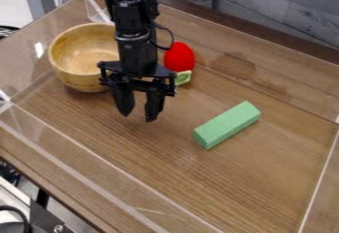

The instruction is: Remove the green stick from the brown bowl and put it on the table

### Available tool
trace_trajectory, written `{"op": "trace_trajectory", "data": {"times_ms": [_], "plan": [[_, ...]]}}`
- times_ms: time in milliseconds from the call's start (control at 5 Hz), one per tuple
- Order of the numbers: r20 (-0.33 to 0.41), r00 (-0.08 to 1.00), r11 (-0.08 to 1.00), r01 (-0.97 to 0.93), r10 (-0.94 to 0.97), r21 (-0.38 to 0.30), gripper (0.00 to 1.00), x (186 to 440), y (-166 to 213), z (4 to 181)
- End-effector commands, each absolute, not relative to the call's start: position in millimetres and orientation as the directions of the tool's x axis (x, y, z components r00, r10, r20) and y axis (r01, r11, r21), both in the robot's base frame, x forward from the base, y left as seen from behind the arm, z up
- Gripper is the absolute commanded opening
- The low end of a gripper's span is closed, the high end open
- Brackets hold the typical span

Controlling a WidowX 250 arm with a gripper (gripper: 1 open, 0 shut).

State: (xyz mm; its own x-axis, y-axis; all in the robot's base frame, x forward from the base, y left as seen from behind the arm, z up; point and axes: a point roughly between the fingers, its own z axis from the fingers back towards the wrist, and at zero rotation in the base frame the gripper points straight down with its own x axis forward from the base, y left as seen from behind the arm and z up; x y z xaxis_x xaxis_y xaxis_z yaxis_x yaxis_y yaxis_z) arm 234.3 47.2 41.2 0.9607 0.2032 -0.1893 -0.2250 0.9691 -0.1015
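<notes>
The green stick (227,124) lies flat on the table (133,168), right of centre, away from the brown bowl (90,56). The bowl stands at the back left and its inside looks empty. My gripper (138,108) hangs just right of the bowl and left of the stick, fingers pointing down. Its jaws stand apart with nothing between them.
A red strawberry toy (179,58) with a small green leaf sits behind the gripper, right of the bowl. Low clear acrylic walls (27,118) edge the table top. Dark cables hang at the front left corner.
</notes>
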Motion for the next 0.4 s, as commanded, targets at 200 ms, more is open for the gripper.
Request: {"op": "trace_trajectory", "data": {"times_ms": [200], "plan": [[-0.157, 0.945, 0.948, -0.304, 0.286, -0.100, 0.00, 242.3, 34.0, 51.7]]}}
